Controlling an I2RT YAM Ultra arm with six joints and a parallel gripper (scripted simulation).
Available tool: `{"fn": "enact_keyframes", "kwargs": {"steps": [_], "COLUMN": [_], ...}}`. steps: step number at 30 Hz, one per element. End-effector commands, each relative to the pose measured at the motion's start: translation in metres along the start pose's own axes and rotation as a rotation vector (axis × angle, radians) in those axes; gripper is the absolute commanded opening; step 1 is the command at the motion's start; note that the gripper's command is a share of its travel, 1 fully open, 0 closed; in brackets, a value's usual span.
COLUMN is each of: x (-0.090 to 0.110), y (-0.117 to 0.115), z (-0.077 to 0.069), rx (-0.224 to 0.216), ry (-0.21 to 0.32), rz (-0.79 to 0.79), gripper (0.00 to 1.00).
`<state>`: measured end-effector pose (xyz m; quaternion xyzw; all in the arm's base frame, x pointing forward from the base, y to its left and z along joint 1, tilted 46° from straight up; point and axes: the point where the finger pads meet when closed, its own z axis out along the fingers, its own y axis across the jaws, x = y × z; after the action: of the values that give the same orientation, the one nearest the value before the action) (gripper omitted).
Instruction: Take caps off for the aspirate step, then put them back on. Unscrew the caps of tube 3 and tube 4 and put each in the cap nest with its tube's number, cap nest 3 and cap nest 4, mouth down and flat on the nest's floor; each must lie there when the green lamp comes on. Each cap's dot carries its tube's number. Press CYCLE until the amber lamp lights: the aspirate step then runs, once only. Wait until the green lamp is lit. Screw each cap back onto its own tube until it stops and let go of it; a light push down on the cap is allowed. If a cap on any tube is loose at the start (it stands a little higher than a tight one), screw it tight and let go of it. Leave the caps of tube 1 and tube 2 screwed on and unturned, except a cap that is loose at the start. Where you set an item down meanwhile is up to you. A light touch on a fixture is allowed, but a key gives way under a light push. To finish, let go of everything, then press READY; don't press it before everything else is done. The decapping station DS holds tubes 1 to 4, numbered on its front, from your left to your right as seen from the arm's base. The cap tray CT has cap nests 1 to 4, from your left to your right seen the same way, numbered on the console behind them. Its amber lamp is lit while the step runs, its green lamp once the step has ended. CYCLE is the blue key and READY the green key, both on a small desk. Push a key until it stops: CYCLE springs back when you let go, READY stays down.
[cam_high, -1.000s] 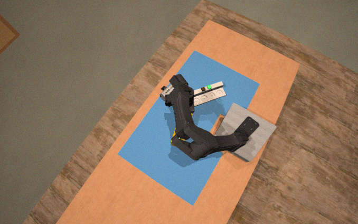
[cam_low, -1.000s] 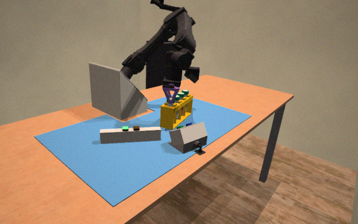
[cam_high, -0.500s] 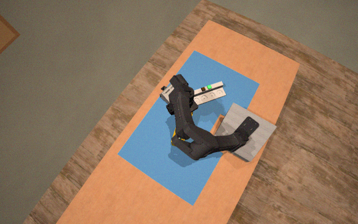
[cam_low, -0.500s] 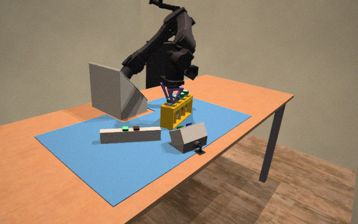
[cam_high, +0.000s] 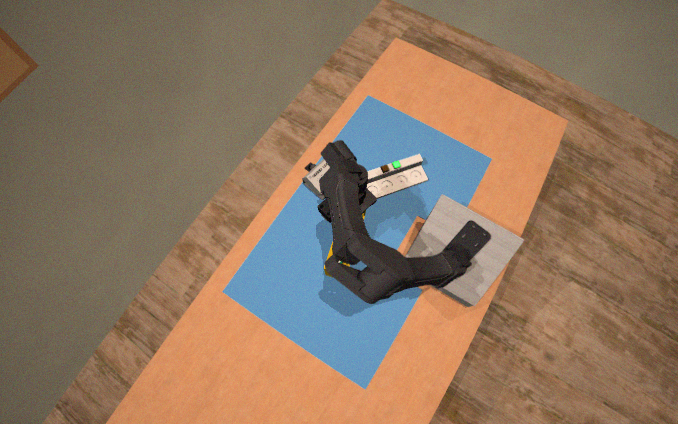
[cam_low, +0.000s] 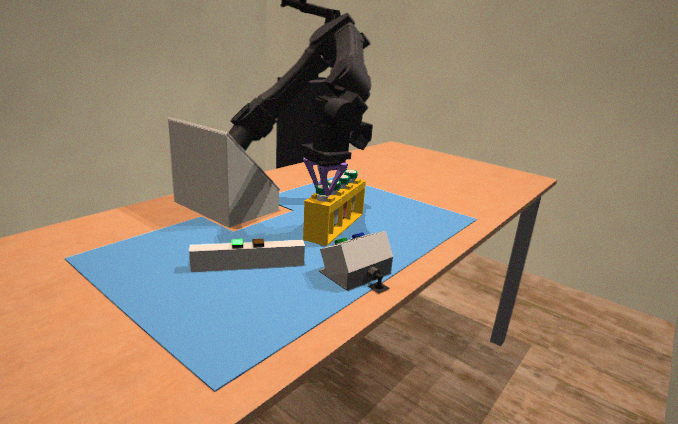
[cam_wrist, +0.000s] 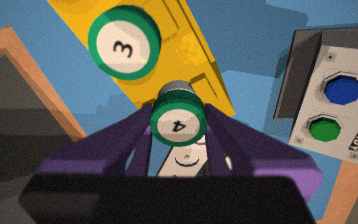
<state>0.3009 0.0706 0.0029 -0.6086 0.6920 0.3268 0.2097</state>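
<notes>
My gripper is shut on the green cap 4, its purple fingers pressing on both sides. The cap is at tube 4, at the end of the yellow decapping station, and a grey neck shows under it. Cap 3 sits on its tube beside it. The cap tray shows empty nests where the arm does not hide them. Its green lamp is lit and its amber lamp is dark.
The key desk stands close beside the station, with the blue key and the green key both up. The grey wedge of the arm's base stands behind the blue mat.
</notes>
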Motion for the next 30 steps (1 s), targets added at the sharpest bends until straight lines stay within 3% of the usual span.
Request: {"fn": "enact_keyframes", "kwargs": {"steps": [1, 7, 10, 12, 27, 30], "x": [0.0016, 0.0016, 0.0016, 0.0016, 0.0016, 0.0016], "y": [-0.0024, -0.0024, -0.0024, -0.0024, -0.0024, -0.0024], "z": [-0.0052, -0.0052, -0.0051, -0.0051, -0.0047, -0.0046], "rx": [0.016, 0.016, 0.016, 0.016, 0.014, 0.014], "ry": [-0.002, -0.002, -0.003, -0.003, -0.009, -0.010], "rz": [-0.004, -0.004, 0.146, 0.146, 0.896, 0.946], "gripper": [0.00, 0.00, 0.00, 0.00, 0.00, 0.00]}}
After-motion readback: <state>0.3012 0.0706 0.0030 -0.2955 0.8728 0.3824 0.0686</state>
